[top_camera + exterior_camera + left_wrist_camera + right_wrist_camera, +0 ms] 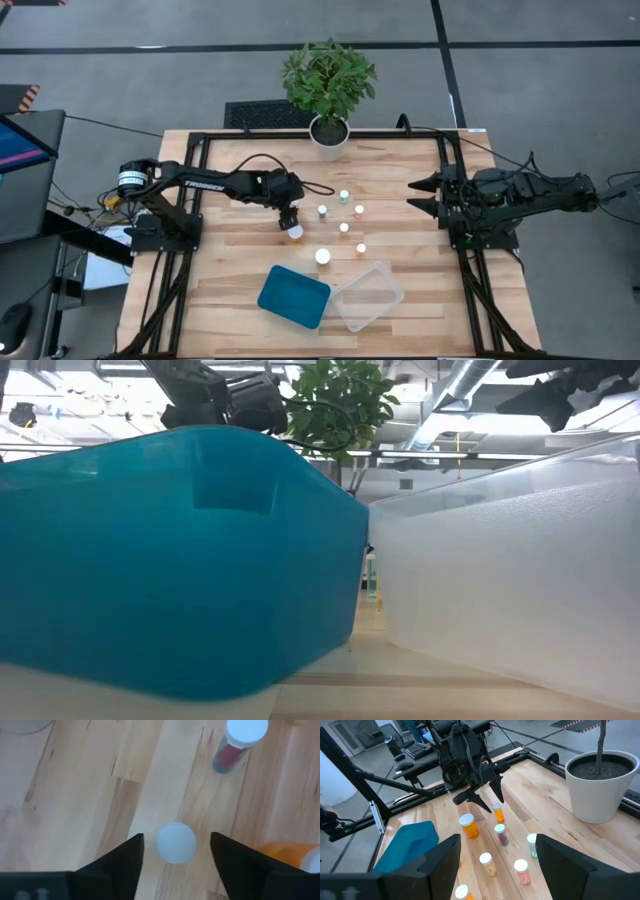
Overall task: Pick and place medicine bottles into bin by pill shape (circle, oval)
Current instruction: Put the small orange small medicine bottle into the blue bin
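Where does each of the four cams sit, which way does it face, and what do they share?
High: above the table, looking straight down; both arms, left gripper over a bottle, right gripper waiting at the right edge.
Low: at tabletop height, looking level at the blue bin and clear bin; arm parts overhead.
Left wrist: looks down past its own open fingers at a white-capped bottle.
Right wrist: looks across the table past its open fingers at the left arm.
Shared: the potted plant in high and right wrist.
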